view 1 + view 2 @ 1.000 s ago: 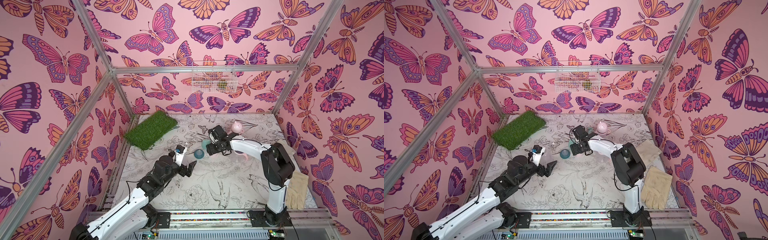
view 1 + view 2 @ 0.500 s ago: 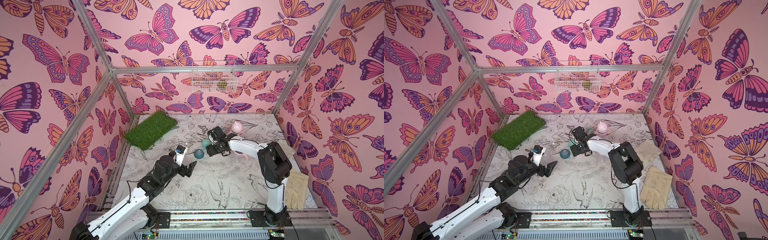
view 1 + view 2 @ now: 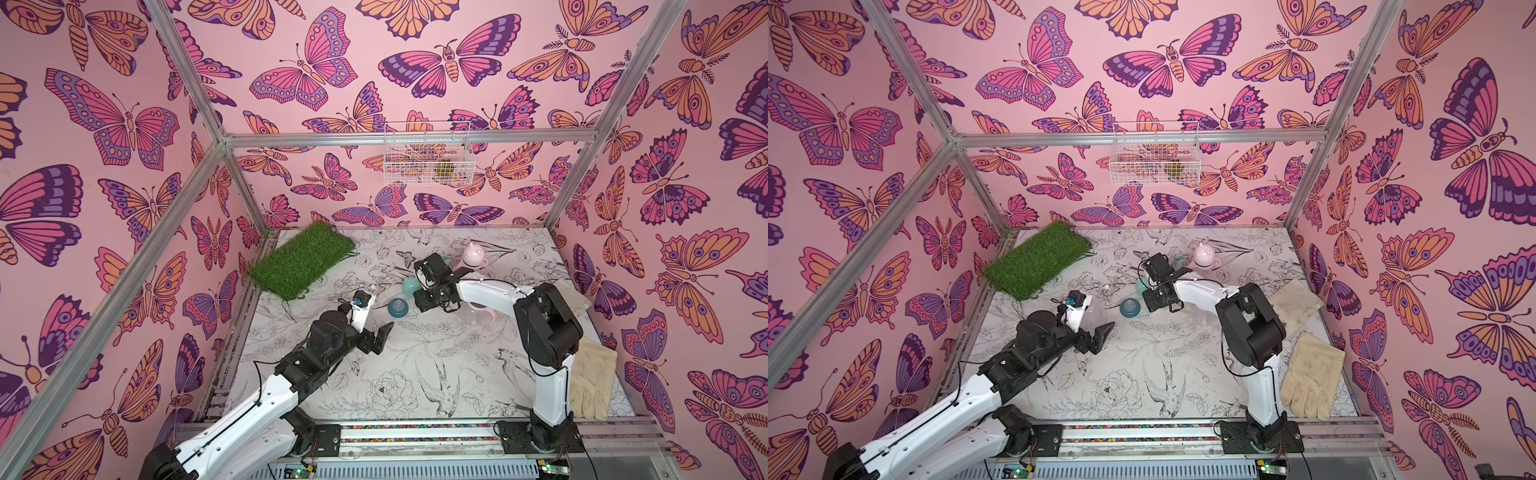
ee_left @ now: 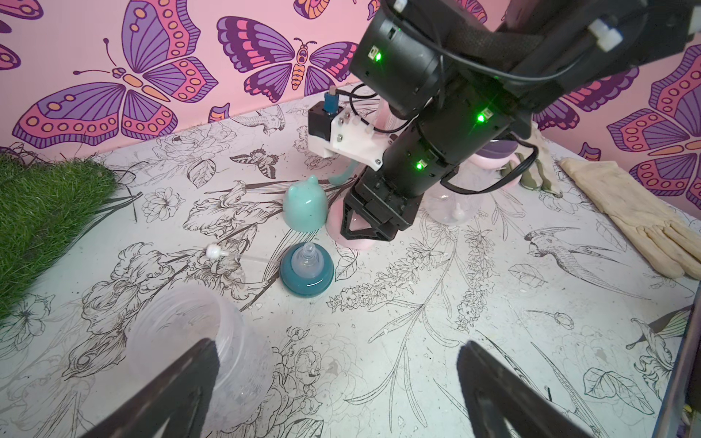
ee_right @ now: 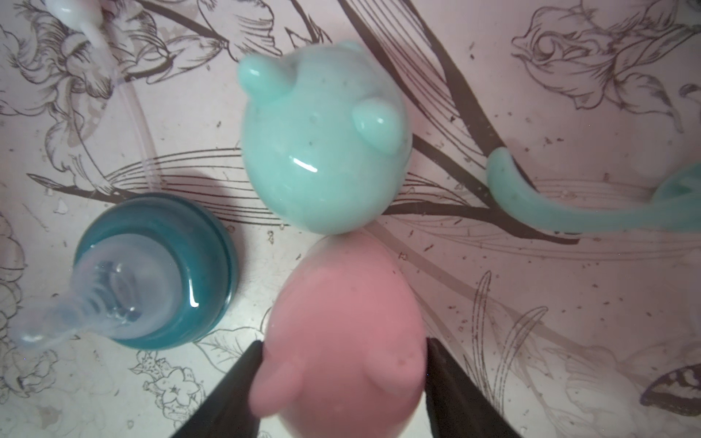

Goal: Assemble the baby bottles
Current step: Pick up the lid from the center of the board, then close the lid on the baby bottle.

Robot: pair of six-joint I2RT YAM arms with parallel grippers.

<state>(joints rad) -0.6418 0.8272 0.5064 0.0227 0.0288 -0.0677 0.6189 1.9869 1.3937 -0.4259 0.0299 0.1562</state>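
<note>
Beside the teal cap [image 5: 322, 151], the pink cap [image 5: 341, 299] was straddled by the right gripper [image 5: 344, 341] for pickup; clamping could not be told. Left gripper [image 4: 337, 345] was spread wide.

A lab robot cell: aluminium frame [image 3: 311, 140], butterfly-papered walls [image 3: 104, 124].

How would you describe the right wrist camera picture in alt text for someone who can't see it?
A pink eared cap stands on the flower-printed table, closely flanked by the black fingers of the right gripper. A mint eared cap appears to touch it; a teal collar with clear nipple stands beside them.
</note>
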